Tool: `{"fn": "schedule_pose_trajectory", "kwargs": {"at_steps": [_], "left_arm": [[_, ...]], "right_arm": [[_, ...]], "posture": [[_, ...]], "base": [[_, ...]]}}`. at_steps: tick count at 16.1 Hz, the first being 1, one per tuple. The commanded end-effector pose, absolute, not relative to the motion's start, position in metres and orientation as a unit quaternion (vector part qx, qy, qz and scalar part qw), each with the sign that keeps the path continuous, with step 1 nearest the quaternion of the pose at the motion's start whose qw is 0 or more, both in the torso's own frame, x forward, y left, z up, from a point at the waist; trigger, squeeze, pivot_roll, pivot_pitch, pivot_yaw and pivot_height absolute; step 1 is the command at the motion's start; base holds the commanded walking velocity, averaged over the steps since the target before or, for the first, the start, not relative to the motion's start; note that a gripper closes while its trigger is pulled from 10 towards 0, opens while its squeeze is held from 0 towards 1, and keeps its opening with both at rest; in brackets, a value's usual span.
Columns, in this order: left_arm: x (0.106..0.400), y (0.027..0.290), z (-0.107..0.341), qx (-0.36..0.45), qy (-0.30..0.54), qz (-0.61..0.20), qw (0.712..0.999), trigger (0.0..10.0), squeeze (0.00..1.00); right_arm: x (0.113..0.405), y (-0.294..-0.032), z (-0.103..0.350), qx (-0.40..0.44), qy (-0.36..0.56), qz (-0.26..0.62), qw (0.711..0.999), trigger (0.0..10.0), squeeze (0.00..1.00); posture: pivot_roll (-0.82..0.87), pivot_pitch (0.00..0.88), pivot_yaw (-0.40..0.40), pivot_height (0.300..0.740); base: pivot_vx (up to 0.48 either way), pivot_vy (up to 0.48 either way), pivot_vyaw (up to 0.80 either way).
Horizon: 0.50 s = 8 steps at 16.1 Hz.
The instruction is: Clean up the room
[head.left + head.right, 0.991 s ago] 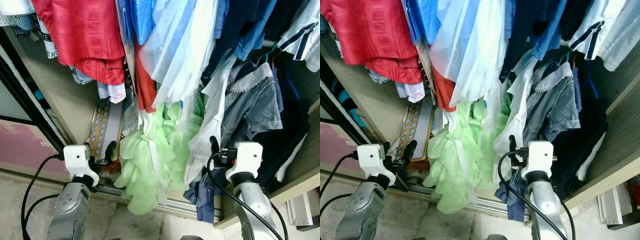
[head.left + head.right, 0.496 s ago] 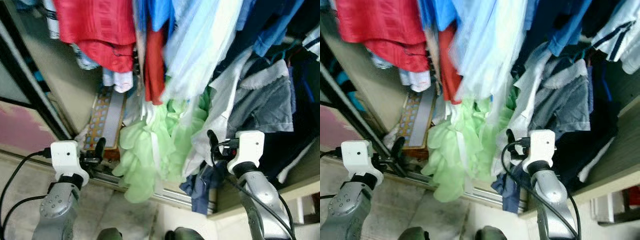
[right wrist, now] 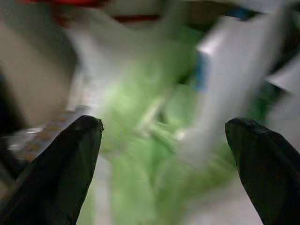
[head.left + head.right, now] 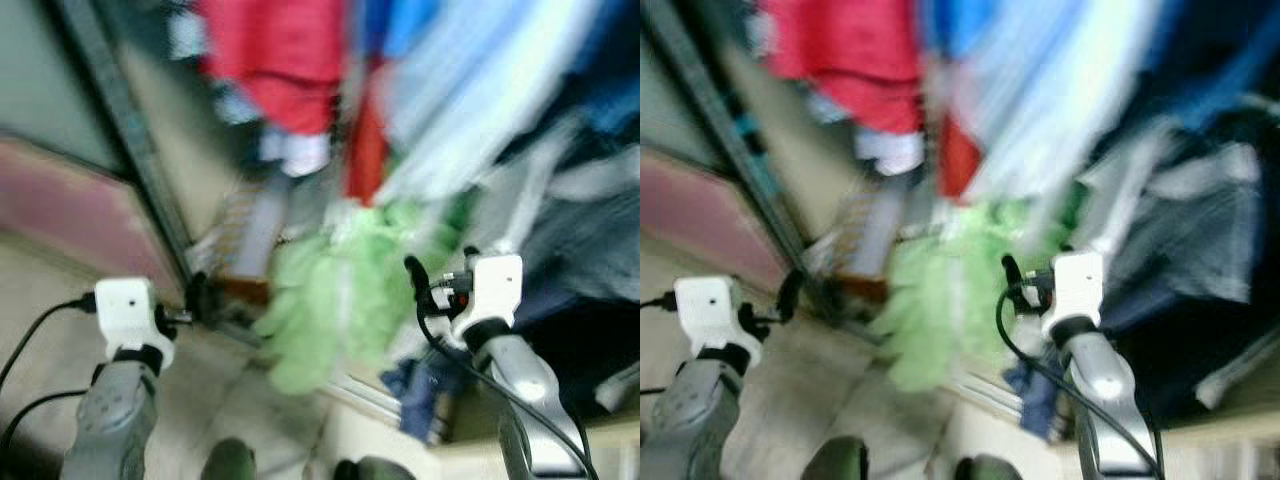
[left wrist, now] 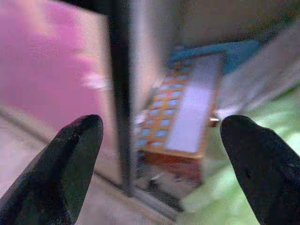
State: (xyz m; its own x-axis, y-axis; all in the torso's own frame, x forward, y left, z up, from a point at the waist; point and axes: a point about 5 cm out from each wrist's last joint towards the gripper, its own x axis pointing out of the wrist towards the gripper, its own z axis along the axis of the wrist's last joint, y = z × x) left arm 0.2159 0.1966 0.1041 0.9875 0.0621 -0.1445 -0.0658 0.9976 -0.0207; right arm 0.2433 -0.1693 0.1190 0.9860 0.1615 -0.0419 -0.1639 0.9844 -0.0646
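change: head view is now motion-blurred and the whole frame has shifted versus half a second back. That's our camera swinging, not the clothes moving. Closet sits more to the right, more floor and door show on the left.
meaning: we judge we're turning or stepping away from the closet; nothing picked up, cleanup step not started here.
left tool [image 5: 159, 164]: fingers spread wide, nothing between them; held low by the door track [image 4: 150, 195].
right tool [image 3: 164, 164]: also wide apart and empty; raised in front of the green garment [image 4: 330, 310], not touching as far as we can tell.
task thing: no clear target. Clutter in reach is the closet's lower pile: green garment spilling over the sill toward the floor [image 4: 60, 290], dark blue cloth [image 4: 425, 385] bunched just beside it under the right arm.
box [image 5: 185, 112]: rigid, rectangular; top has an orange frame with a grid of small pale cells and a plain grey strip. Leans inside the closet just behind the door track.
green garment texture: thin, ruffled, floppy, pale lime; will drape and snag.
hanging clothes: red top [image 4: 285, 60], soft woven; pale blue sheer fabric [image 4: 480, 110]; grey and navy shirts [image 4: 1200, 230] to the right. Detail lost to blur.
door: dark rigid frame, pink panel [image 5: 51, 70], smooth.
floor: pale, hard, looks like tile; too blurred for more.
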Motion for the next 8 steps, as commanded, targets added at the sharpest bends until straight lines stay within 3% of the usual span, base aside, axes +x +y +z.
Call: {"fn": "schedule_pose_trajectory", "kwargs": {"at_steps": [1,8], "left_arm": [[0.2161,0.1973,0.1092,-0.007,0.065,0.039,0.997,10.0,0.0],[0.2131,0.1993,0.1065,-0.005,0.072,0.063,0.995,10.0,0.0]], "right_arm": [[0.2428,-0.1722,0.1186,-0.033,0.02,0.081,0.996,10.0,0.0],[0.2436,-0.1638,0.1202,-0.027,0.01,0.096,0.995,10.0,0.0]], "posture": [[0.08,0.121,-0.091,0.74],[0.08,0.128,-0.081,0.74]], "base": [[0.0,0.0,0.8],[0.0,0.0,0.8]]}}
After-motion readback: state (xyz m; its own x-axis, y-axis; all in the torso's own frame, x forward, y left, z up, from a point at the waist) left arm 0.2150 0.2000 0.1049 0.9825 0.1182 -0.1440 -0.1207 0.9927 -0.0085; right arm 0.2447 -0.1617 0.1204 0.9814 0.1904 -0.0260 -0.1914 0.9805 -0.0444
